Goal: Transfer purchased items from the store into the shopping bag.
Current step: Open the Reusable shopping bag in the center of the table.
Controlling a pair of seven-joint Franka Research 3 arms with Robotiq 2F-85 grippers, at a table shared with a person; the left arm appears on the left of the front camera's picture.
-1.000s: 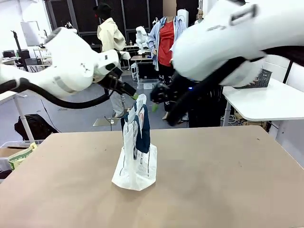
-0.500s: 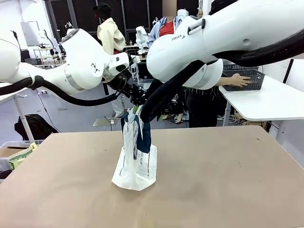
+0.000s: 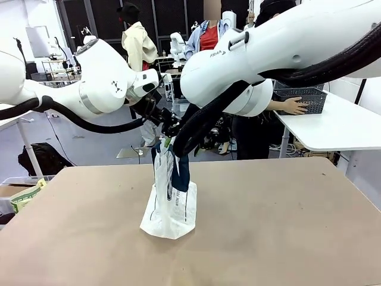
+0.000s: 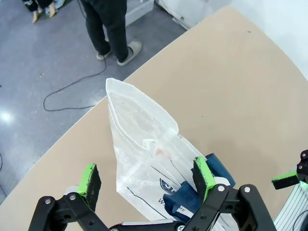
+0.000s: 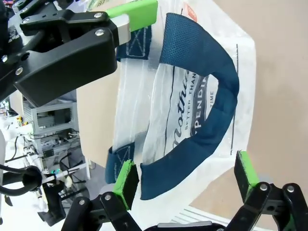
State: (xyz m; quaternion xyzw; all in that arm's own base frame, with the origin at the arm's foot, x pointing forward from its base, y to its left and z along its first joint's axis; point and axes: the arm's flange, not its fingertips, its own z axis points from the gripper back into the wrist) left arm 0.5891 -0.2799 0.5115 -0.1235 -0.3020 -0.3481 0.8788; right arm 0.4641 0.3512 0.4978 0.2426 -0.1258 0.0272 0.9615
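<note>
Left gripper [image 4: 147, 178] and right gripper [image 5: 186, 178], jaws wide apart, both straddle the top of the upright shopping bag [image 3: 171, 196] on the table [image 3: 286, 226].

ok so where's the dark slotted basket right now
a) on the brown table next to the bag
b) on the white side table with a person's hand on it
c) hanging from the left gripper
b: the dark slotted basket sits on the white side table at the right, with a person's hand on it.
</note>
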